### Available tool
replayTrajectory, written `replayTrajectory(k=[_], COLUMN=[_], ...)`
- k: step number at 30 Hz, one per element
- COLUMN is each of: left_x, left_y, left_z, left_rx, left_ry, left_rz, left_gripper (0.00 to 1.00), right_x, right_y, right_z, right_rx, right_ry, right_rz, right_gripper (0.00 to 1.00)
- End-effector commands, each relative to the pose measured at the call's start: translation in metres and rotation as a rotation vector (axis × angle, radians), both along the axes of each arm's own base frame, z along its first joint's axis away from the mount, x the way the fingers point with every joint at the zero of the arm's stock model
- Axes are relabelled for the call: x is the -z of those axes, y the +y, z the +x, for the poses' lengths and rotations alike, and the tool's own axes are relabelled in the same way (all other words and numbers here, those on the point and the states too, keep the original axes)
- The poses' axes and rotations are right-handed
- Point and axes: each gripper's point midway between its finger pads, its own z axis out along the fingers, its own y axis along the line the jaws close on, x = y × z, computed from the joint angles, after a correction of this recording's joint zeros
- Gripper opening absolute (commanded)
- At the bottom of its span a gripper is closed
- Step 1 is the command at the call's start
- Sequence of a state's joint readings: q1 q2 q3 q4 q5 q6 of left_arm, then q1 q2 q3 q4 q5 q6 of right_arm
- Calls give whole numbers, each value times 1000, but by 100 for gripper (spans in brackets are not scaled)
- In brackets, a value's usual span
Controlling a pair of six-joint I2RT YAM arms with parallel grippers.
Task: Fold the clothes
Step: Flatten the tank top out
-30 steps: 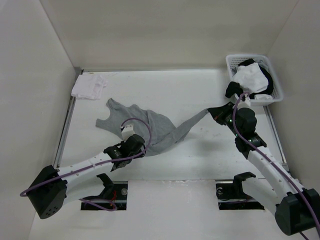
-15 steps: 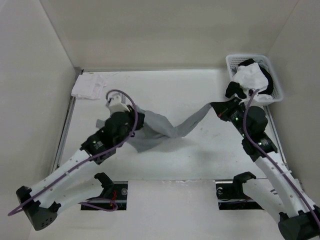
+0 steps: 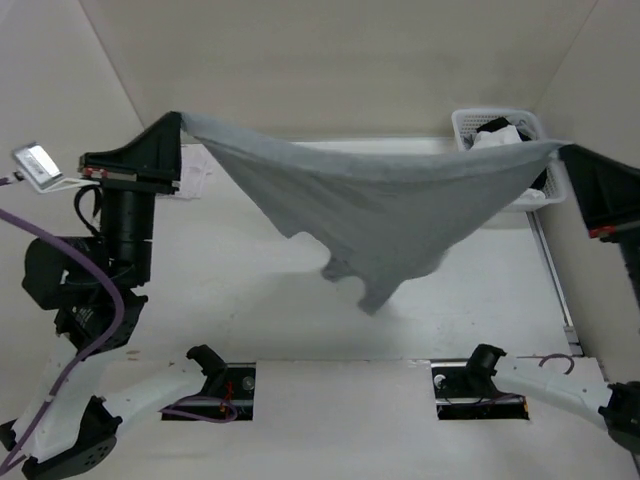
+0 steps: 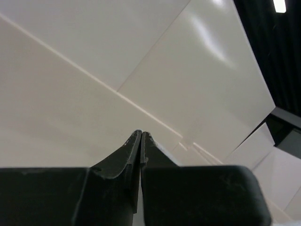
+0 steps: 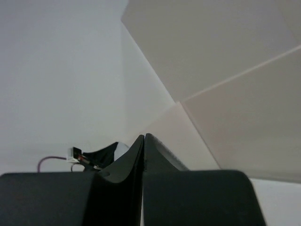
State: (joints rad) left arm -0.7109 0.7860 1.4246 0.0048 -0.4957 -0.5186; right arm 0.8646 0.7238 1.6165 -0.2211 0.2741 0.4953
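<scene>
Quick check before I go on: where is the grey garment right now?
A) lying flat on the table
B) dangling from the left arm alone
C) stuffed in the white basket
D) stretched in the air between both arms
D: the grey garment spans from the left fingers to the right fingers, pinched at both ends and sagging above the table.

— Plain mid-grey all over the garment?
— Plain grey, yes. White for the bench and the mesh basket. Black for left tool and right tool; purple on the cable.
</scene>
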Motion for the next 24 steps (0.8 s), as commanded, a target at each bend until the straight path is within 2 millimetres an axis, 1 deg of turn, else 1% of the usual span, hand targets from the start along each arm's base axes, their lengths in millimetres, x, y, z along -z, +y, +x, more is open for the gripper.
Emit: replayTrajectory(k=[1,2,3,4,5,6,8,9,10,11,13,15,16,17,19,20,22,24], left_x=[-44,-48,-49,-44,-34,-18,28,48,73,96,130,151,154,155,141,131,108,85], left_y=[25,25,23,18,12,4,-10,-13,-14,-12,5,26,34,38,41,42,44,44], left_z=[-14,-13,-8,0,15,33,76,92,113,132,169,201,214,226,249,258,272,278], left_rx=[-88,-101,-116,-131,-153,-174,-209,-216,-219,-216,-210,-208,-210,-213,-220,-222,-219,-206], left_ry=[-105,-111,-107,-89,-56,-16,88,134,187,232,309,370,383,388,373,361,331,299], left_rz=[-20,-8,11,31,63,100,161,169,171,164,130,84,68,66,64,67,76,79], left_gripper=[1,1,1,1,1,1,1,1,1,1,1,1,1,1,1,1,1,1], right_x=[-8,-13,-14,-15,-12,-8,8,16,29,42,67,84,90,95,97,94,83,65], right_y=[5,7,13,20,30,40,62,69,72,75,85,89,92,94,97,96,93,89], right_z=[23,28,35,45,57,71,104,117,141,162,205,244,263,281,313,326,344,349], right_rx=[103,126,153,187,215,245,267,261,272,264,209,176,161,157,163,172,190,199], right_ry=[29,32,37,41,51,59,89,106,140,176,239,287,304,322,344,350,352,327], right_rz=[-75,-84,-108,-139,-175,-206,-273,-292,-311,-321,-343,-354,-360,-368,-372,-373,-367,-350], right_gripper=[0,0,0,0,0,0,0,0,0,0,0,0,0,0,0,0,0,0])
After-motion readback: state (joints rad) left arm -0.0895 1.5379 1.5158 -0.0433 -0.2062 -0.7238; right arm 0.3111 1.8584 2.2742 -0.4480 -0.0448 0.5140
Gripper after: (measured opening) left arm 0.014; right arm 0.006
